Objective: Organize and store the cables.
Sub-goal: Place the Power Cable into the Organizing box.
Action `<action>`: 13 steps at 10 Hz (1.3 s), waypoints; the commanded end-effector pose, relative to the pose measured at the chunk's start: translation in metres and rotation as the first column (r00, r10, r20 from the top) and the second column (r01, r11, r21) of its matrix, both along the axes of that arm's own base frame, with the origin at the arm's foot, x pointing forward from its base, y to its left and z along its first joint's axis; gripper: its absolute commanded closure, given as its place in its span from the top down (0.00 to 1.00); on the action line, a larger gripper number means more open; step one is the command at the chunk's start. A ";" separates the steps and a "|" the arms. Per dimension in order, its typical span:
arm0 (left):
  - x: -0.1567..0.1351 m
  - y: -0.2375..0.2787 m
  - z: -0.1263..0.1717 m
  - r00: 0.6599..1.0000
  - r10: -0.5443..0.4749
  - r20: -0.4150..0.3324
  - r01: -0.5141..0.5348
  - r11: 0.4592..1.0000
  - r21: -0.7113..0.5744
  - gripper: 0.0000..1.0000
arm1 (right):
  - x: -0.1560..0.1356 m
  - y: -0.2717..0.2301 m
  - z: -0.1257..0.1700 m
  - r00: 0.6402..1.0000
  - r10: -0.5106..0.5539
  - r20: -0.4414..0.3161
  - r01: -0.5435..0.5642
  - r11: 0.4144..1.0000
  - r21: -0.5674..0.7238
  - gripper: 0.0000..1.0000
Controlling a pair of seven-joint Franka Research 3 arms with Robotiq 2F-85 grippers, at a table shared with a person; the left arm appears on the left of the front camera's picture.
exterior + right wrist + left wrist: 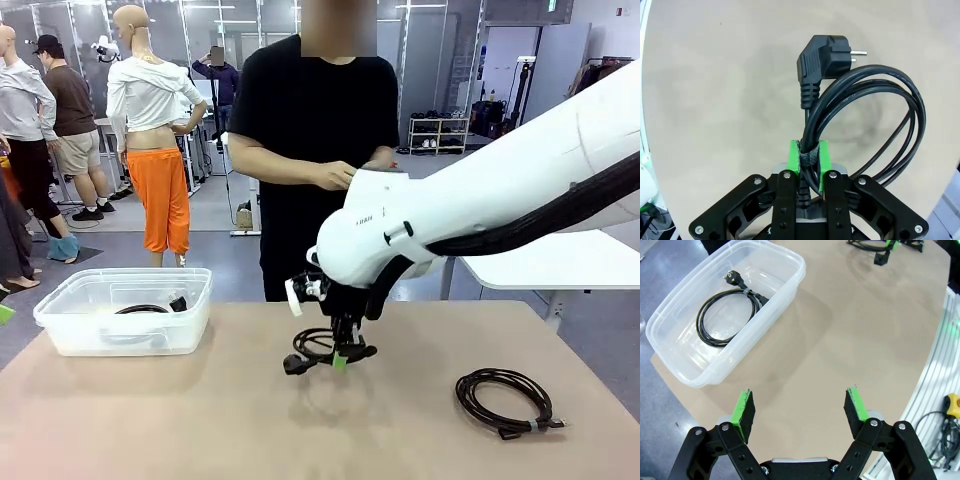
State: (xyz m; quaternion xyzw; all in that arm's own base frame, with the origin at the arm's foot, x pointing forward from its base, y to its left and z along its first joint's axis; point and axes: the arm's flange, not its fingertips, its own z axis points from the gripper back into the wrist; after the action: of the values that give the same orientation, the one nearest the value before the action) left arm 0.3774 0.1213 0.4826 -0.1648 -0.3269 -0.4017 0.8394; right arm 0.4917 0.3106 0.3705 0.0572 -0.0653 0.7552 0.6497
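Observation:
My right gripper [341, 360] [808, 160] is shut on a coiled black cable [318, 347] [875, 125] at its tie band, holding it just above the table's middle; its angled plug [822, 62] points away from the wrist. A second coiled cable [503, 399] lies flat on the table at the right. Inside the clear plastic bin [60, 325] [785, 292] at the left lies another coiled cable [725, 315] [142, 309]. My left gripper [801, 412] hangs open above the table's near left part, nothing between its pads.
A person in a black shirt [315, 130] stands at the far side, hands held at waist height behind my right arm [500, 190]. A white table [560, 260] stands beyond the right corner. Bare tabletop [180, 420] lies between the bin and the held cable.

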 end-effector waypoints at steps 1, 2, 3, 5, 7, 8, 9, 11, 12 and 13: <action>0.002 0.000 0.005 1.000 0.009 -0.018 -0.009 1.000 -0.011 0.91 | -0.004 0.002 -0.013 0.999 -0.019 -0.045 0.019 1.000 0.011 0.00; 0.002 0.000 0.005 1.000 0.009 -0.018 -0.009 1.000 -0.011 0.91 | -0.007 0.004 -0.018 0.997 -0.019 -0.069 0.021 0.999 0.028 0.00; 0.002 0.000 0.005 1.000 0.009 -0.018 -0.009 1.000 -0.011 0.91 | -0.008 0.005 -0.024 0.997 -0.013 -0.082 0.015 0.999 0.028 0.00; 0.002 0.000 0.005 1.000 0.009 -0.018 -0.009 1.000 -0.011 0.91 | -0.009 0.003 -0.032 0.990 -0.025 -0.135 0.035 0.997 0.070 0.29; 0.000 0.000 0.000 1.000 0.000 0.000 0.000 1.000 0.000 0.91 | -0.012 -0.006 -0.021 0.991 -0.026 -0.134 0.039 0.995 0.093 0.81; 0.003 -0.017 0.005 0.999 -0.038 -0.013 0.038 0.999 -0.001 0.91 | -0.013 -0.015 -0.014 0.991 -0.040 -0.125 0.053 0.993 0.109 1.00; 0.005 -0.035 0.011 0.998 -0.050 -0.033 0.050 0.999 -0.008 0.91 | -0.014 -0.031 -0.005 0.992 -0.057 -0.113 0.072 0.988 0.138 1.00; 0.009 -0.085 0.020 0.994 -0.069 -0.079 0.071 0.997 0.021 0.91 | -0.015 -0.090 0.019 0.988 -0.124 -0.090 0.142 0.961 0.237 1.00; 0.009 -0.114 0.023 0.993 -0.066 -0.102 0.069 0.997 0.025 0.91 | -0.017 -0.129 0.031 0.983 -0.153 -0.102 0.176 0.940 0.294 1.00; 0.008 -0.147 0.024 0.991 -0.071 -0.115 0.077 0.996 0.050 0.91 | -0.022 -0.170 0.040 0.981 -0.175 -0.085 0.194 0.924 0.329 1.00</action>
State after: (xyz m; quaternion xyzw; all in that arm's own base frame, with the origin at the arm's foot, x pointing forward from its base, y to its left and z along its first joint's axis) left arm 0.3868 -0.0059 0.5027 -0.1830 -0.2668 -0.4388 0.8383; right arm 0.4877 0.1792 0.4098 0.1671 -0.1614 0.6704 0.7047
